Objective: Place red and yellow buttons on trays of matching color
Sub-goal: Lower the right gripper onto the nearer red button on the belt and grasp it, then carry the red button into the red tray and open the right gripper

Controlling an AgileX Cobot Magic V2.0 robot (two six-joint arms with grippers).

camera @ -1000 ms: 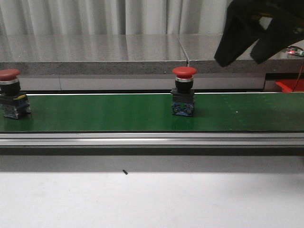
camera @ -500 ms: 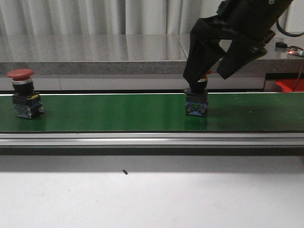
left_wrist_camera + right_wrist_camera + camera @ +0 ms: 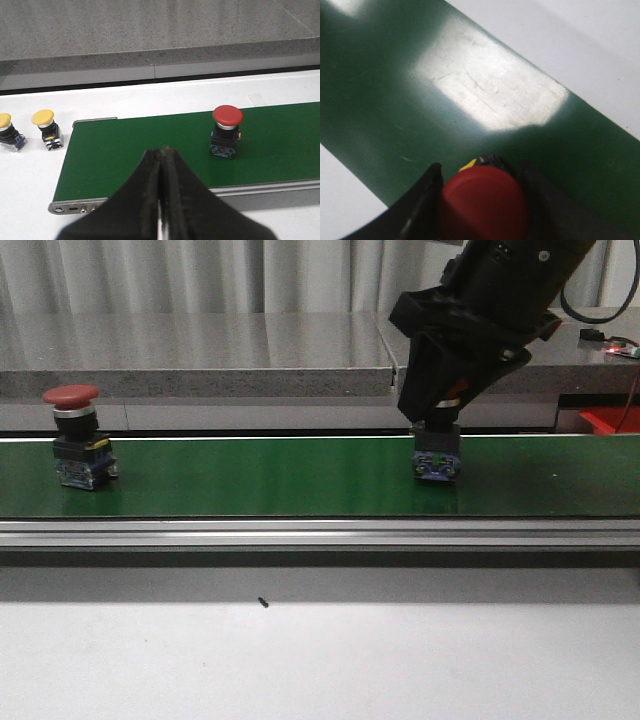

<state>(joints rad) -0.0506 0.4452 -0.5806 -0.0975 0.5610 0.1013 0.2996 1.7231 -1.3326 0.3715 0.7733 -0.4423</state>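
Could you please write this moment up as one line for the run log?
right gripper: astride red button on green belt, grip unconfirmed | left gripper: shut, empty | second red button: on belt

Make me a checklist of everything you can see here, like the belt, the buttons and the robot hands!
Surface: green conveyor belt with a metal rail in front; white table below.
Job's things: one red button on the belt between the right gripper's fingers; a second red button standing free at the belt's left part; two yellow buttons on the white table beyond the belt's end. A red tray partly in view at the right edge, behind the belt.
Clutter: small dark speck on the table.
Grippers: right gripper straddles the red cap, contact unclear; left gripper shut, holding nothing.
Cables: black cable at upper right.
Surroundings: grey counter, curtain behind.
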